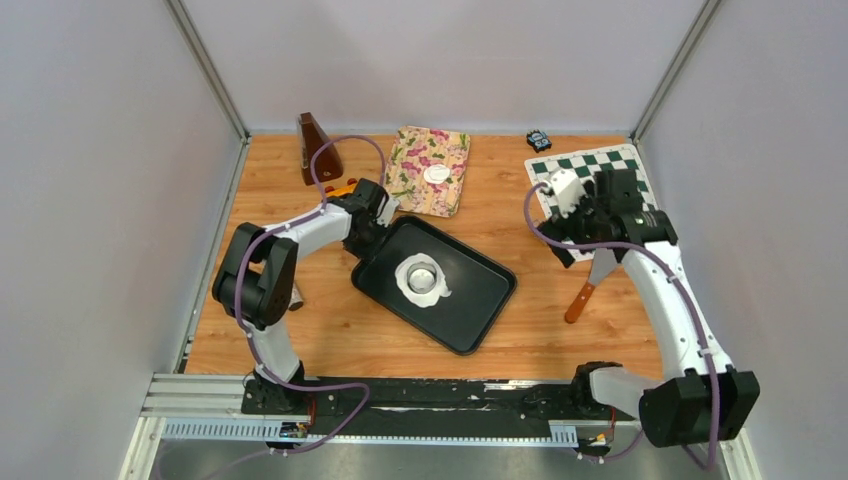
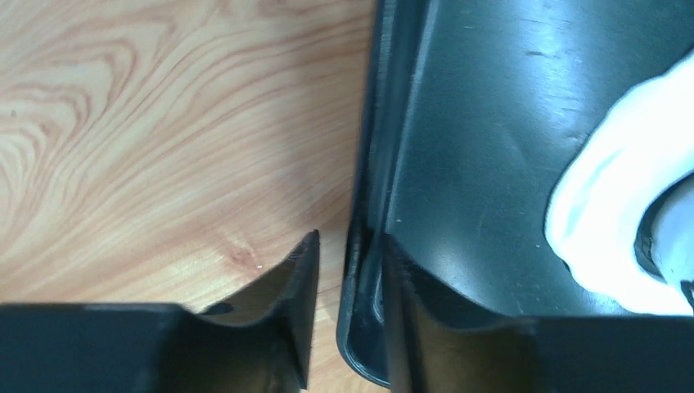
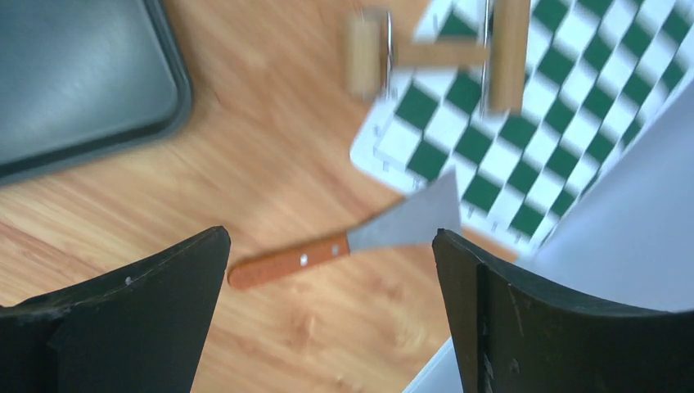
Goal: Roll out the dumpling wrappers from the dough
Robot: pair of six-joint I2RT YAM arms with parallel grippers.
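Dumpling wrapper (image 1: 437,174), one white disc, lies on the floral cloth (image 1: 415,160) behind the black tray (image 1: 482,292). Our left gripper (image 2: 350,237) straddles the tray's left corner rim, jaws slightly apart; we see white dough (image 1: 408,285) inside. Our right gripper (image 3: 329,236) gapes wide above the scraper (image 3: 286,264).

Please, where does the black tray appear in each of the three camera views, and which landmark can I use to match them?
Top external: the black tray lies near the centre of the picture, set diagonally.
Left wrist: it fills the right half, with its rim running down the middle of the picture.
Right wrist: only one corner shows, at the upper left.
Shared landmark: the wooden tabletop, which borders the tray in all three views.
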